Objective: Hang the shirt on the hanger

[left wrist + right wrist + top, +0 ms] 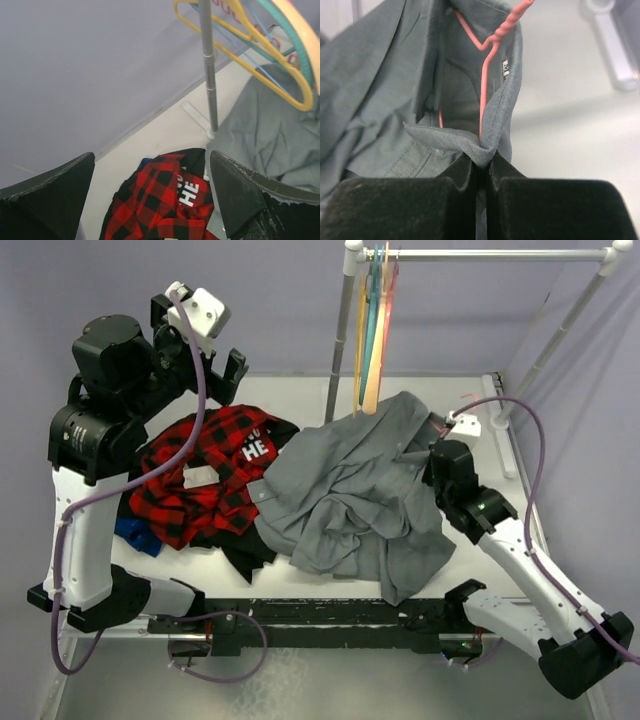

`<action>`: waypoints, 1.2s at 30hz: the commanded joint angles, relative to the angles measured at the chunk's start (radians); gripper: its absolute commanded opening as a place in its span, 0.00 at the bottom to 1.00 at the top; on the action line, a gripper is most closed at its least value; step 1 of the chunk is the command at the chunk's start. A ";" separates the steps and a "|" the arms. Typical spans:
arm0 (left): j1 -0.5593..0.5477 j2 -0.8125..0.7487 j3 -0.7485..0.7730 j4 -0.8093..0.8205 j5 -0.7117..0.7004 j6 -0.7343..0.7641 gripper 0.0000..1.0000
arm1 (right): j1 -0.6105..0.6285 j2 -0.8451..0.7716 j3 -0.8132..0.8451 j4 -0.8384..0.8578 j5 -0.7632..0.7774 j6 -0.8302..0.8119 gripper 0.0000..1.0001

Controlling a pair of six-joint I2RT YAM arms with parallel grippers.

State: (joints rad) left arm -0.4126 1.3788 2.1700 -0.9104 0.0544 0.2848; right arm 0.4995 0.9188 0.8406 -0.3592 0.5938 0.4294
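Note:
The grey shirt (350, 495) lies crumpled across the middle of the table. My right gripper (437, 462) is at its collar on the right and is shut on a fold of the collar (485, 150). The pink wire hanger (487, 70) sits inside the neck opening, its twisted neck and hook rising out past the collar, next to the white tag (505, 70). A bit of the pink hook shows by the wrist in the top view (468, 397). My left gripper (232, 368) is open and empty, held high above the plaid shirt, and shows in its own wrist view (152, 195).
A red-and-black plaid shirt (205, 475) over a black garment with white lettering (256, 447) lies at the left. A white rack (480, 255) stands at the back with yellow, teal and orange hangers (374, 330); its grey post (209, 65) rises behind the clothes.

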 commanded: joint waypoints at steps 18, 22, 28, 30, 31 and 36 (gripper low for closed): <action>0.040 -0.090 -0.077 -0.074 0.065 -0.124 1.00 | -0.501 0.167 0.618 0.170 -0.411 -0.405 0.00; 0.045 -0.098 -0.088 -0.074 0.083 -0.118 1.00 | -0.544 0.227 0.715 0.168 -0.448 -0.411 0.00; 0.057 -0.104 -0.089 -0.076 0.062 -0.108 1.00 | -0.625 0.303 0.850 0.118 -0.519 -0.408 0.00; 0.057 -0.107 -0.092 -0.077 0.056 -0.106 1.00 | -0.641 0.323 0.872 0.117 -0.537 -0.406 0.00; 0.058 -0.107 -0.094 -0.077 0.056 -0.106 1.00 | -0.649 0.332 0.878 0.119 -0.547 -0.403 0.00; 0.056 -0.109 -0.103 -0.071 0.046 -0.103 1.00 | -0.705 0.394 0.920 0.125 -0.611 -0.374 0.00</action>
State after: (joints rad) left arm -0.3603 1.2869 2.0727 -1.0111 0.1204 0.1936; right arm -0.1654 1.2861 1.6825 -0.3096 0.0547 0.0391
